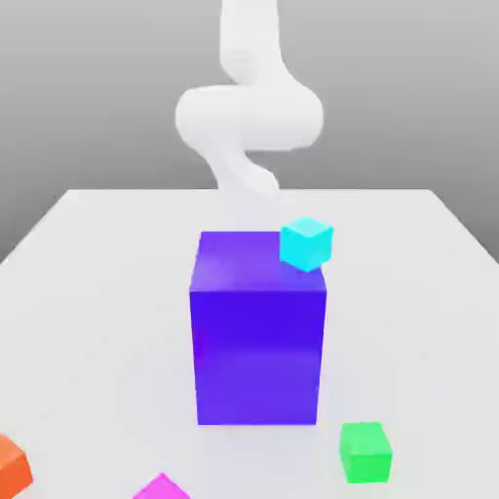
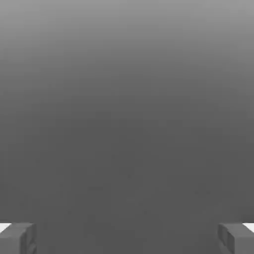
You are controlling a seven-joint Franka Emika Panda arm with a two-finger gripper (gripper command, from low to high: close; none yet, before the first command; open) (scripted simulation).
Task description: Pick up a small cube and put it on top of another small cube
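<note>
Fingers (image 2: 127,238) spread wide, nothing held; descend squarely over the magenta cube (image 1: 161,486), clearing the blue-violet block (image 1: 258,336), before closing.

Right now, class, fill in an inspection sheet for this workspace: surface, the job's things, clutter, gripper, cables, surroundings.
Surface: white table, flat.
Job's things: magenta cube at the near edge, partly cut off; green cube apart from it, toward the exterior view's right.
Clutter: big blue-violet block mid-table; cyan cube at its top corner; orange cube at the exterior view's left.
Gripper: gripper open, holding nothing.
Cables: nothing seen.
Surroundings: plain grey backdrop.
</note>
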